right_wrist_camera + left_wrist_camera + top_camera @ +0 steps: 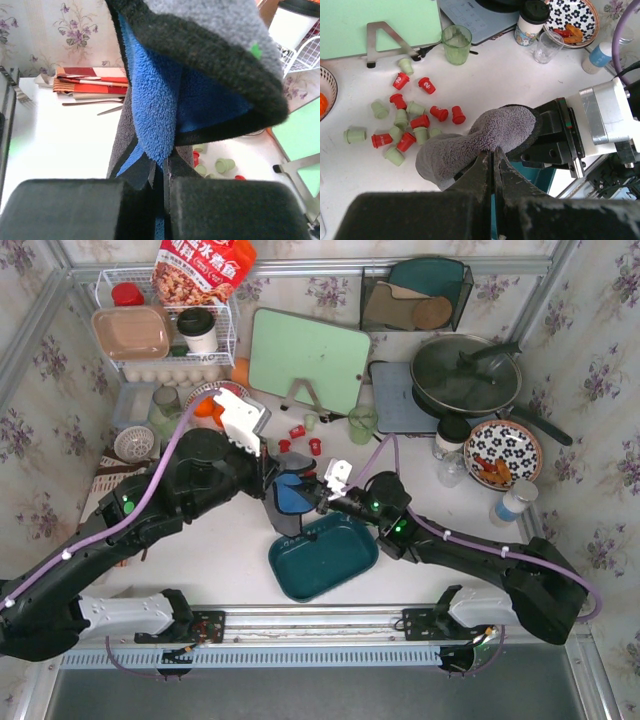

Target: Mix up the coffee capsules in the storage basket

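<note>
One basket (322, 560) is sitting nearest on the bench (510, 80); above its far edge the left gripper (493, 157) and right gripper (164, 170) are each pinching a grey-and-blue cloth (293, 495); farther back, red and green capsules (402, 125) are lying scattered.

Eight red capsules (426, 85) and nine green capsules (379, 110).

We get bright, even light, soft shadows under the capsules (420, 121). Right wrist view: table (60, 150) glares white at 9 o'clock, cloth (200, 30) blurs at 12.
</note>
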You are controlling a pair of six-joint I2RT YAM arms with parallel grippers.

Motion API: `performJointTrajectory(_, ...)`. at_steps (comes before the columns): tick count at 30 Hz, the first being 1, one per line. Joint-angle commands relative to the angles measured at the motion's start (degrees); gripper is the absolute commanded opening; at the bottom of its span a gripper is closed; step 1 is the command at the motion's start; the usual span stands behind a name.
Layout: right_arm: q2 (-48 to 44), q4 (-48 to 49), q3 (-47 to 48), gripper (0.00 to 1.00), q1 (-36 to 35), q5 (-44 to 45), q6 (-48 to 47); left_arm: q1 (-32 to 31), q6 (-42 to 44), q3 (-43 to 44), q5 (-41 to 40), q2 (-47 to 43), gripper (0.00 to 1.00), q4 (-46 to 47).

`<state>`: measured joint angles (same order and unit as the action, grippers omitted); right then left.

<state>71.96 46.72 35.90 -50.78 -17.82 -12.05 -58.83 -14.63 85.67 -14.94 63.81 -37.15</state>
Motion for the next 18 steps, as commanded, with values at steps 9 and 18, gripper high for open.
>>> performJointTrajectory(9, -9.23, -18.26, 5.52, 0.0, -0.18, 18.31, 5.51, 0.06, 2.13, -4.19, -6.6, -6.63, 0.46, 1.09)
performJointTrajectory(18, -16.4, -50.78, 17.27, 0.0, -0.1, 49.96, 7.48, 0.11, 3.88, -6.57, -11.95, -15.91, 0.63, -11.85)
